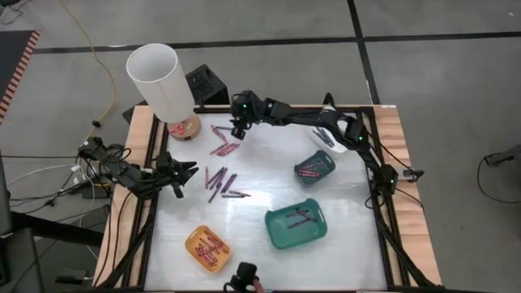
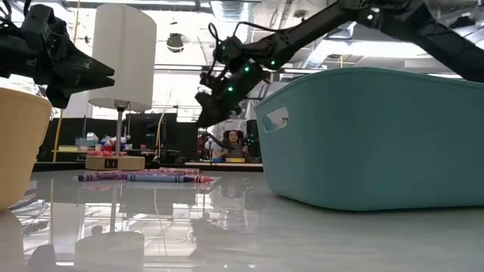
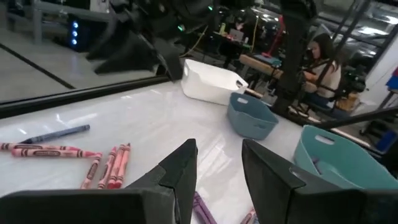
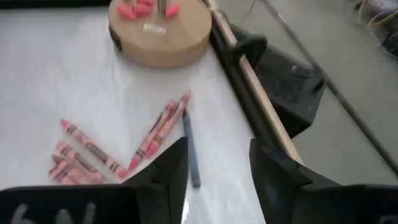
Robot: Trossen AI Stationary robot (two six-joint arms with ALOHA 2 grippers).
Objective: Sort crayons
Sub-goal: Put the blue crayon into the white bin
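The right tool (image 1: 237, 133) is held over the far part of the tabletop (image 1: 260, 244), above a cluster of crayons (image 1: 224, 149) beside the lamp's round wooden base (image 1: 184, 128); its fingers (image 4: 168, 168) are parted with nothing between them, a dark blue-grey crayon (image 4: 191, 155) lying just beyond. The left tool (image 1: 189, 171) is poised at the left side, its fingers (image 3: 180, 171) narrowly parted and empty, near a second scatter of crayons (image 1: 221, 183). More crayons are seen in the yellow tray (image 1: 194, 236) and the two teal trays (image 1: 281, 232).
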